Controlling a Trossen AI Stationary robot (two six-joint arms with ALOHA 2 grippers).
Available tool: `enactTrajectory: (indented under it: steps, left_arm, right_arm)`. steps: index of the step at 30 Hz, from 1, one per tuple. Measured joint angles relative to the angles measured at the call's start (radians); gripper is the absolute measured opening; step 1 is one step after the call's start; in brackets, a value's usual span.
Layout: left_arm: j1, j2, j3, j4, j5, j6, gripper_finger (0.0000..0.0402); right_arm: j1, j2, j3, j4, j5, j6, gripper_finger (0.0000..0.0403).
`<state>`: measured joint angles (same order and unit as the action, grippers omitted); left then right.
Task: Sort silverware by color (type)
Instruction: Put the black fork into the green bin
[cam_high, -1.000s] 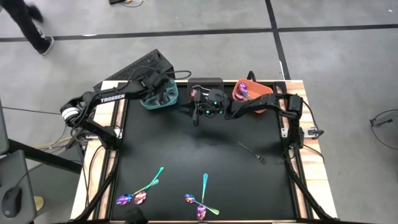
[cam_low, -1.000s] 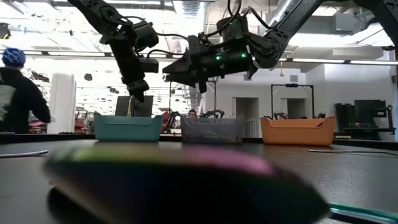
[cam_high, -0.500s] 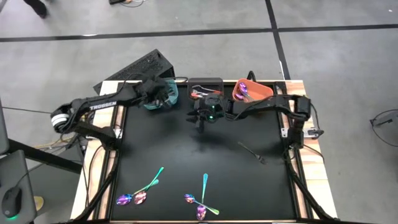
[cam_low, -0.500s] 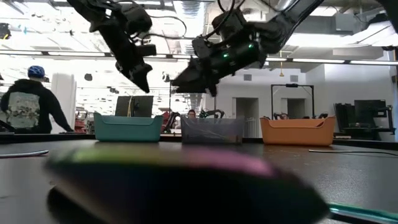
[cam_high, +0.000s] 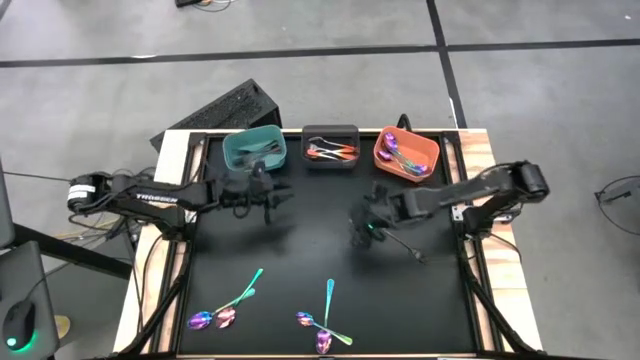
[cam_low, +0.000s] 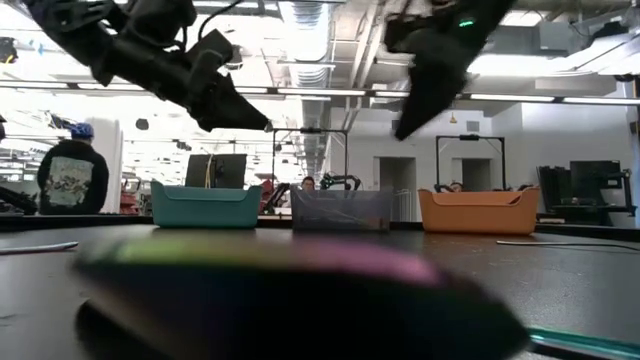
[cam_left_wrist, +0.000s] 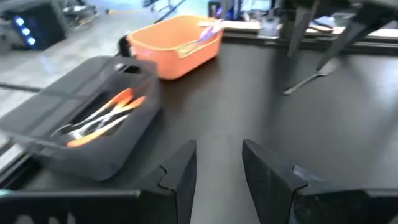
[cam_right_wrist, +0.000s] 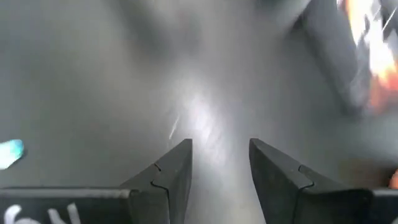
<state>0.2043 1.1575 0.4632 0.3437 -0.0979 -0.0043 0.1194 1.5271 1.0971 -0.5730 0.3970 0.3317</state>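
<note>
Above the black mat, my left gripper (cam_high: 268, 196) hangs open just on the near side of the teal bin (cam_high: 253, 150), nothing between its fingers (cam_left_wrist: 217, 152). My right gripper (cam_high: 361, 226) hovers open over the mat's middle right (cam_right_wrist: 219, 149), short of a dark grey fork (cam_high: 405, 243) lying flat on the mat. Several iridescent purple-teal spoons lie near the front edge. The dark grey bin (cam_left_wrist: 93, 134) holds orange-handled pieces (cam_left_wrist: 106, 118). The orange bin (cam_left_wrist: 180, 43) holds iridescent pieces (cam_high: 395, 150).
The three bins stand in a row along the mat's far edge. A black box (cam_high: 215, 110) lies beyond the table's far left corner. One iridescent piece (cam_low: 290, 270) lies right before the low camera. A person (cam_low: 65, 175) stands far off in the room.
My left gripper has come away from over the teal bin toward the near edge, sinking a little and tipping from steeply down to nearly level. My right gripper has swung from over the dark grey bin toward the right and near edges, close to the grey fork.
</note>
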Motion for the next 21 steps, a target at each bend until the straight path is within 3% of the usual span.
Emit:
enactTrajectory:
  steps: [10,21]
  left_arm:
    - [-0.18,0.002,-0.014,0.1,-0.117,-0.02,0.0122]
    - [-0.192,0.002,-0.014,0.145,-0.177,-0.003,0.0122]
  right_arm:
    - [0.121,-0.184,-0.352,-0.019,-0.029,0.434,0.0178]
    - [0.243,-0.18,-0.448,-0.077,-0.088,0.626,0.0178]
